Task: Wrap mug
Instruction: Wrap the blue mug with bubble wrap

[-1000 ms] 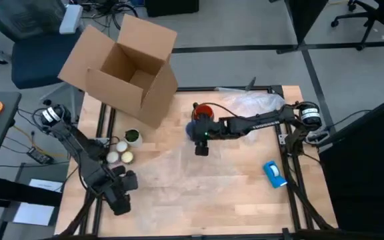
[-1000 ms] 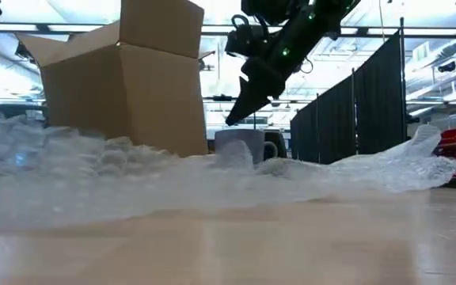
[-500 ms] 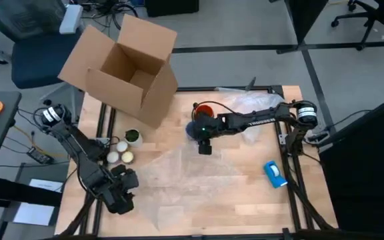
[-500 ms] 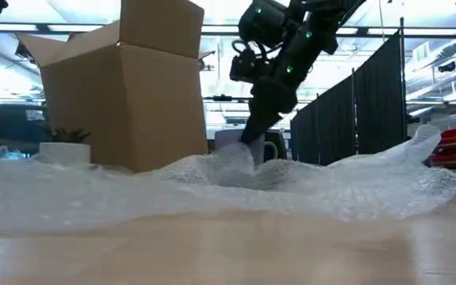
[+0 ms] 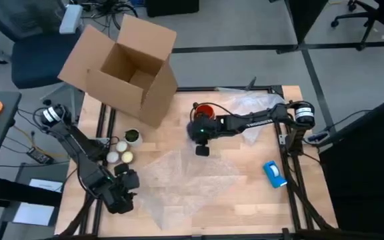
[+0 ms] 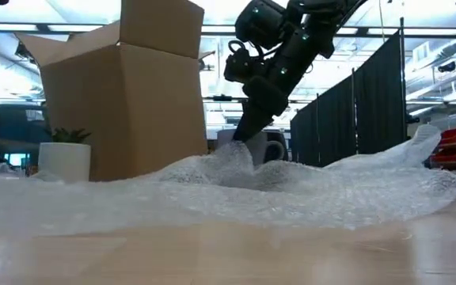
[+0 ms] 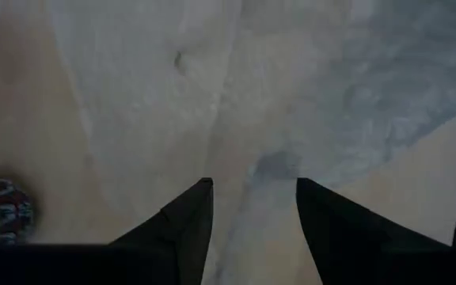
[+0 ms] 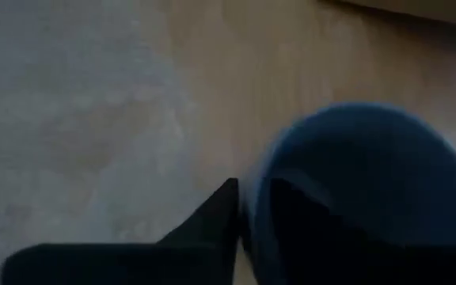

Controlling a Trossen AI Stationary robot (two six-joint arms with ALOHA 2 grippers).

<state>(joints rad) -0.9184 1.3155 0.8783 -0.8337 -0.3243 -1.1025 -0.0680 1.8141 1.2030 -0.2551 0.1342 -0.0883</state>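
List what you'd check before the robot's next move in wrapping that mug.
1. Right tool has a grip: ok, its fingers straddle the rim of a blue cup.
2. Gripped cup is the one to wrap: cannot tell; the orange-red mug sits untouched beside the right arm.
3. Bubble wrap laid out on the table: ok, though rumpled.
4. Blue cup standing on the wrap: cannot tell; the wrap's ridge hides its base.
5. Left tool ready: ok, open just above the wrap.
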